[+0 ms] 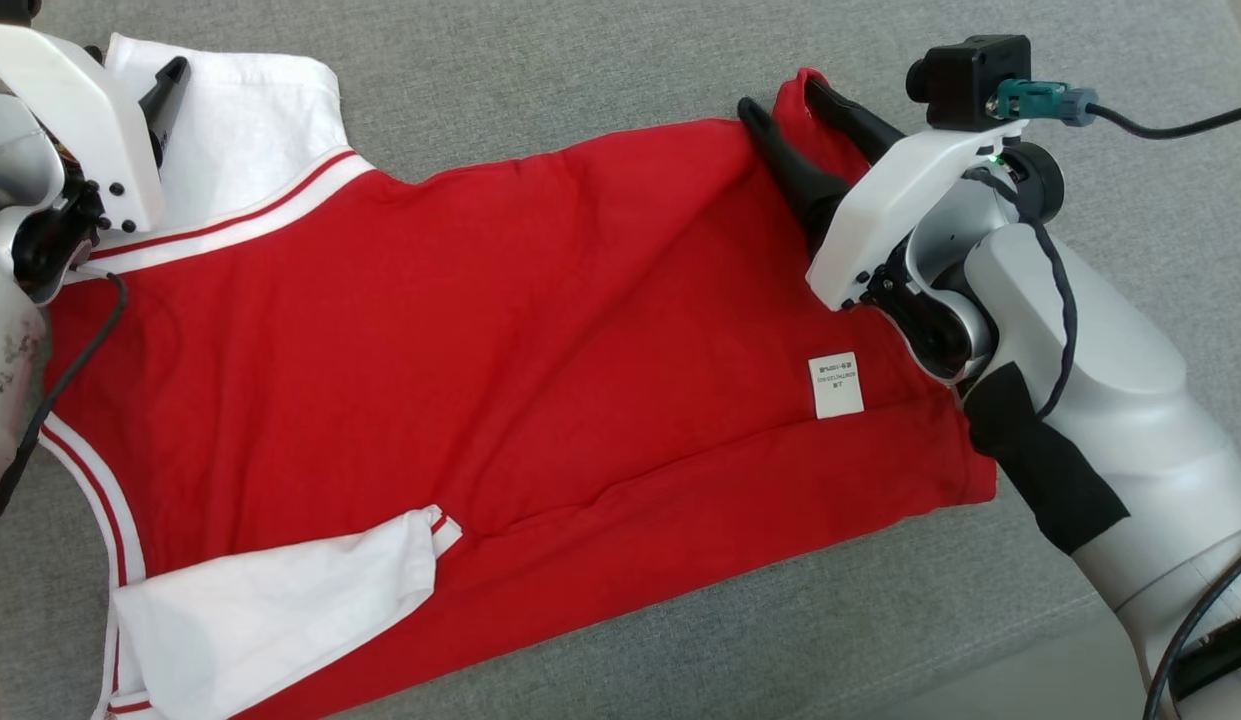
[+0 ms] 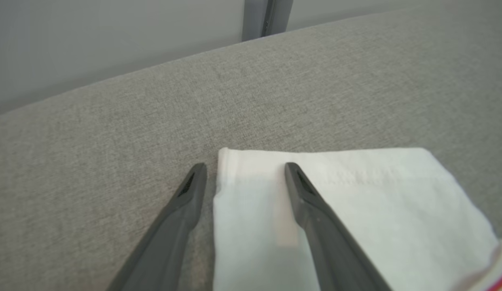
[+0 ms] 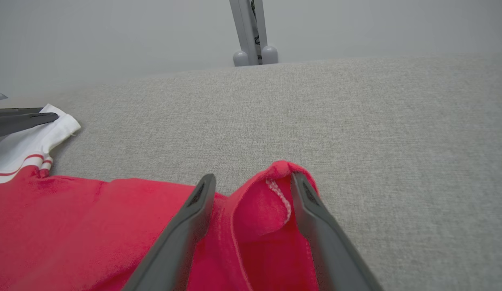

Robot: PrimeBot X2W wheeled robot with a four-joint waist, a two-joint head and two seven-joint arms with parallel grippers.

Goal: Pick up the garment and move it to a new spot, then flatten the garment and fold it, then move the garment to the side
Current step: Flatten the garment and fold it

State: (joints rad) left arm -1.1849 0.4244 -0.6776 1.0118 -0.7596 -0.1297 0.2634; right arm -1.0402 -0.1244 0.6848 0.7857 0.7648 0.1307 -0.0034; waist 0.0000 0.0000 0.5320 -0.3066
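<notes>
The garment [image 1: 500, 320] is a red shirt with white sleeves and red-and-white trim, spread across the grey padded surface with a white care label on its red body. My right gripper [image 1: 785, 105] is open at the shirt's far right hem corner; a raised fold of red cloth [image 3: 271, 194] stands between its fingers. My left gripper [image 2: 244, 169] is open at the far white sleeve [image 2: 356, 210], one finger [image 2: 315, 218] lying over the sleeve and the other [image 2: 182, 206] on the bare grey surface beside the cuff edge. Neither pair of jaws has closed on the cloth.
The grey fabric surface [image 1: 600, 80] stretches beyond the shirt to its far edge, where a grey upright post [image 3: 251, 32] stands before a pale wall. A second white sleeve [image 1: 280, 590] lies folded over the shirt near the front left. My right forearm [image 1: 1080, 400] covers the front right.
</notes>
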